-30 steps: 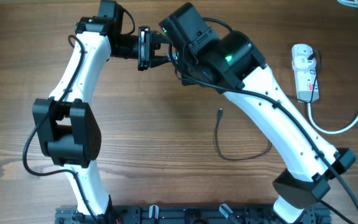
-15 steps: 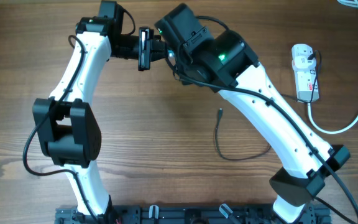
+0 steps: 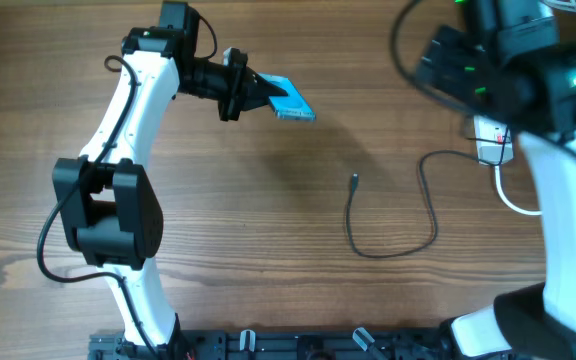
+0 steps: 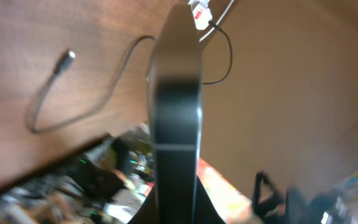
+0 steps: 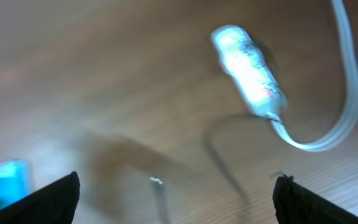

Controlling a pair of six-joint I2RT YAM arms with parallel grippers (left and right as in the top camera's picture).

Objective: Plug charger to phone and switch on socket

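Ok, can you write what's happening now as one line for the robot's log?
left pincer: shut on phone, held off table | right pincer: open, empty, by socket | charger: on table, unplugged from phone

White arm links (image 3: 131,108) with black joints (image 3: 108,215) and black cables (image 3: 40,250).

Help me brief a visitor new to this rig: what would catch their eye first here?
The bright cyan phone, pinched by the left gripper and held up off the table at upper centre. Next, the thin black charger lying loose in the middle, its tip plugged into nothing. At the right edge, the right gripper hangs open near the white socket.
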